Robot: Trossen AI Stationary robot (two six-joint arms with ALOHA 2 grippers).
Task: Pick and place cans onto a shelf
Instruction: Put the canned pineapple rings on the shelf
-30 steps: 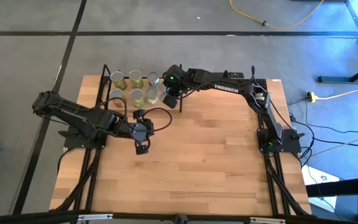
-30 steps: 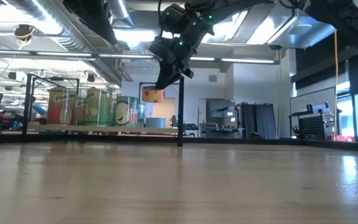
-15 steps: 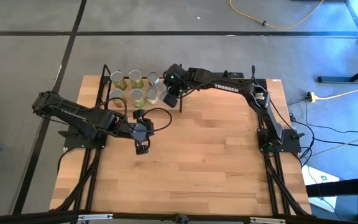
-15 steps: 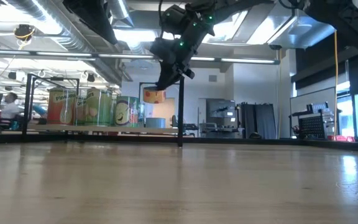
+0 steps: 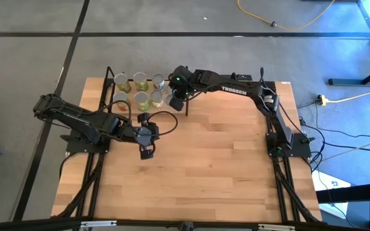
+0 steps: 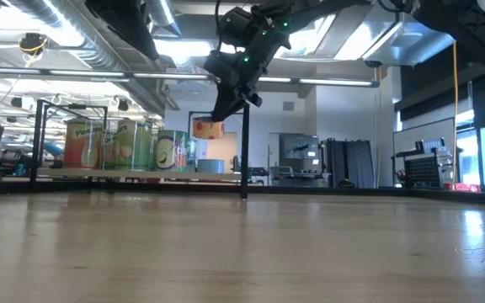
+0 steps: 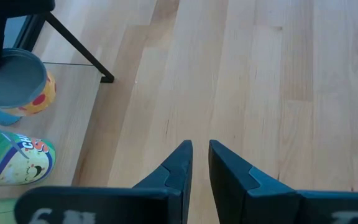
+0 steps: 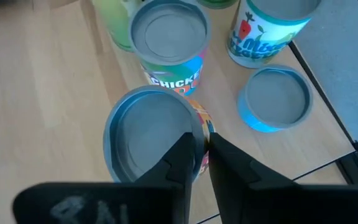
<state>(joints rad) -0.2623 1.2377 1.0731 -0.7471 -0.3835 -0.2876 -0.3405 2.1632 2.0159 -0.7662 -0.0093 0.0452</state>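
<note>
While the right gripper pinches the rim of a grey-topped, orange-labelled cylindrical tin can above the black-framed wooden shelf, the left gripper hangs nearly closed, empty.

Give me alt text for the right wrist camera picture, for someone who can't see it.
The right claw pinches the rim of a silver-topped can, held above a wooden shelf. Several more cans stand on the shelf beyond it.

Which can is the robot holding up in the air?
The can with the orange-and-yellow label, pinched by its rim in the right gripper. It hangs above the shelf; the other cans all stand on it.
</note>
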